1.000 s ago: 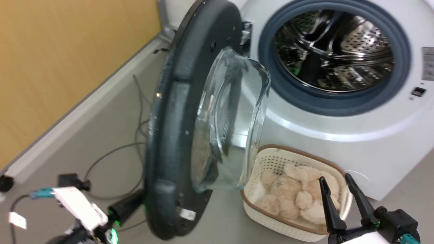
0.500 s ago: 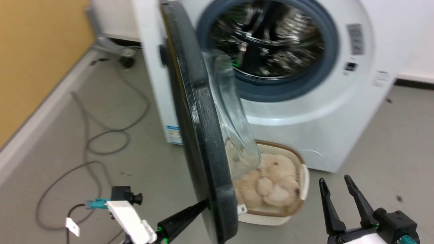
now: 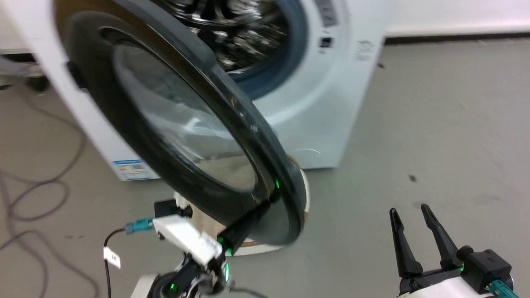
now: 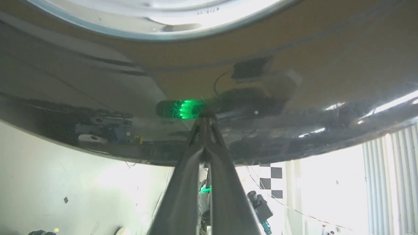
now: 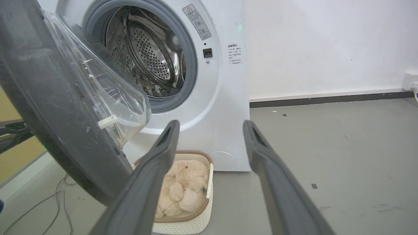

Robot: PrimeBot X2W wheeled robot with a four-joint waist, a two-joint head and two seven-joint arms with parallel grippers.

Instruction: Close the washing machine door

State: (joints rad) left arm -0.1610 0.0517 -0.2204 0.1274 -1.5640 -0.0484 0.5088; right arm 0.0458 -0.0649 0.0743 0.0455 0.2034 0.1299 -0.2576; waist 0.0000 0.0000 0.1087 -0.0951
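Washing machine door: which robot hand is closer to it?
Left. The left hand, shut, touches the washing machine door on its glossy outer ring. The right hand hovers open off to the right, apart from it.

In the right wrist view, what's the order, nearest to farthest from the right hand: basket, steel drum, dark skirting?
1. Basket, floor, lower middle.
2. Steel drum, inside the machine, upper left.
3. Dark skirting, along the back wall, right.

place: laundry area | cues: washing machine point(image 5: 225, 98), laundry basket point(image 5: 183, 227)
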